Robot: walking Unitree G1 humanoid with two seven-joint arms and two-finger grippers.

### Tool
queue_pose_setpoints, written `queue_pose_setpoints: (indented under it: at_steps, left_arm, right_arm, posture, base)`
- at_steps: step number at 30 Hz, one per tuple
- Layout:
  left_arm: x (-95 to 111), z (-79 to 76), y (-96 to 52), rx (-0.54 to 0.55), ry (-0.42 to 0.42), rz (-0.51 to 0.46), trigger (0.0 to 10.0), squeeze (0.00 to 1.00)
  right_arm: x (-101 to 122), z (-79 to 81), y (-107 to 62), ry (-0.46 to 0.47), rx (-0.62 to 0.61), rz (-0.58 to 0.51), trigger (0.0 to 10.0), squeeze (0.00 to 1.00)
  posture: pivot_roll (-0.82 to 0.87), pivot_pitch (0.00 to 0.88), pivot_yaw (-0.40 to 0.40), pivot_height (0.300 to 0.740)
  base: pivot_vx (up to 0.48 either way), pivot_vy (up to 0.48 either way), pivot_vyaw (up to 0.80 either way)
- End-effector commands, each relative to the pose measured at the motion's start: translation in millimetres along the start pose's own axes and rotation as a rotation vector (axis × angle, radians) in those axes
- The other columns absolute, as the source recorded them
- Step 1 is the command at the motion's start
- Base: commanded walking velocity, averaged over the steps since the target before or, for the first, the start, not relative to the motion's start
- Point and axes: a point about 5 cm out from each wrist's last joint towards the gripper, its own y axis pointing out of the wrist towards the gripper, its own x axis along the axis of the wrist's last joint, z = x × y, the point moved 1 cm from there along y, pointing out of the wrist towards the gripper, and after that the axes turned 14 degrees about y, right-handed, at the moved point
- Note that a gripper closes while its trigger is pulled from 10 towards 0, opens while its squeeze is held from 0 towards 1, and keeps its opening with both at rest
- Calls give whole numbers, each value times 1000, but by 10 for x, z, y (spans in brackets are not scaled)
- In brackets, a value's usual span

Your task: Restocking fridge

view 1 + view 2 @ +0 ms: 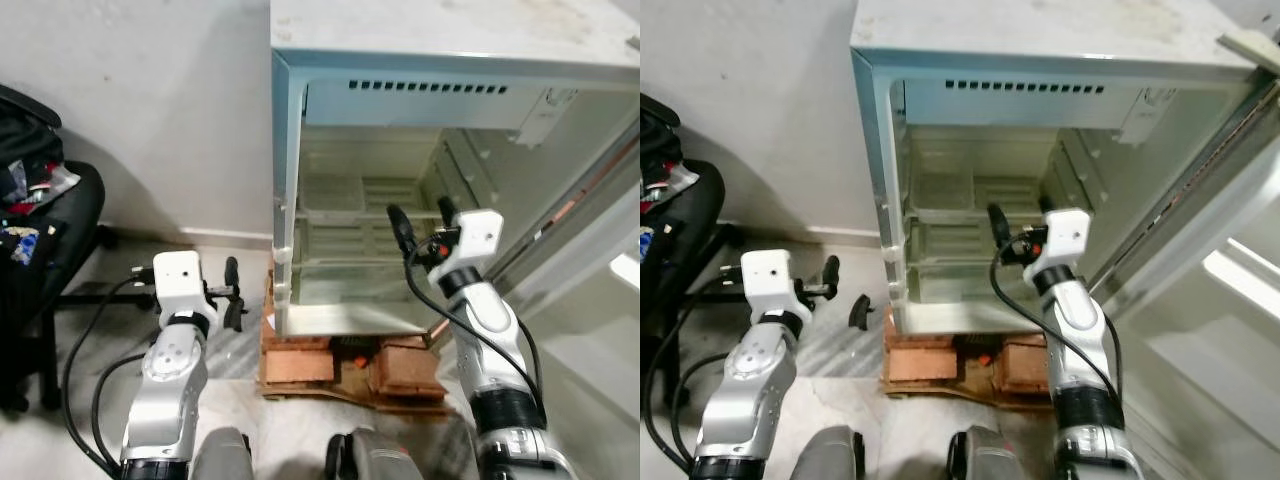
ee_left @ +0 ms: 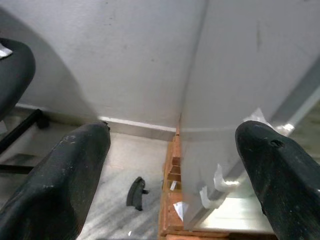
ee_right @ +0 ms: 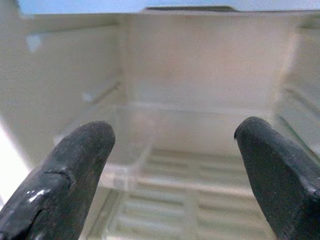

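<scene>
The small white fridge (image 1: 288, 150) stands open, its door (image 1: 590, 250) swung out to the right. Inside are pale shelves (image 1: 350, 215) and a clear plastic tray (image 1: 940, 190), and I see no food on them. My right gripper (image 1: 420, 214) is raised in front of the fridge opening at shelf height. It is open with nothing between its fingers, and the right wrist view looks past them at the tray (image 3: 125, 145). My left gripper (image 1: 233, 293) hangs low to the left of the fridge, open and empty, facing the fridge's outer side wall (image 2: 240, 75).
The fridge rests on bricks and boards (image 1: 340, 365) on the marble floor. A black chair (image 1: 40, 230) piled with clothes stands at the left by the white wall, with cables near its base. A small black piece (image 2: 136, 192) lies on the floor beside the bricks.
</scene>
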Motion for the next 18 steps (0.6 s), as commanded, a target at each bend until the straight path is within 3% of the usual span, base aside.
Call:
queue_pose_setpoints:
  at_steps: [1, 4, 7, 10, 15, 16, 18]
  left_arm:
    - [-20, -21, 26, -16, 6, 2, 10000, 0]
    - [-30, -46, 59, -43, 22, 2, 10000, 0]
    - [-31, -53, 81, -53, 31, 3, 10000, 0]
    - [-79, -81, 69, -66, 34, 16, 10000, 0]
    - [-145, -96, 43, -75, 37, 26, 10000, 0]
    - [-140, -78, 48, -68, 40, 19, 10000, 0]
    - [-102, -22, 93, -32, 30, 14, 10000, 0]
  right_arm:
    - [26, 16, -78, -43, 1, 6, 10000, 0]
    - [-8, 49, -179, -95, -1, 48, 10000, 0]
    - [16, 90, -229, -32, 31, 73, 10000, 0]
    - [-20, 140, -346, -93, 120, 151, 10000, 0]
    - [-94, 118, -390, -112, 105, 196, 10000, 0]
    - [-90, 121, -384, -156, 99, 189, 10000, 0]
    - [-120, 15, -343, -149, -25, 171, 10000, 0]
  posture:
    - [58, 41, -31, 740]
    - [43, 34, -11, 740]
    - [46, 30, -5, 740]
    - [41, 22, -1, 740]
    - [40, 12, -13, 740]
    - [39, 5, -18, 740]
    - [47, 6, -28, 740]
  base:
    - [0, 0, 0]
    - [-200, 0, 0]
    - [-307, 0, 0]
    - [-310, 0, 0]
    - [-312, 0, 0]
    - [-315, 0, 0]
    - [-313, 0, 0]
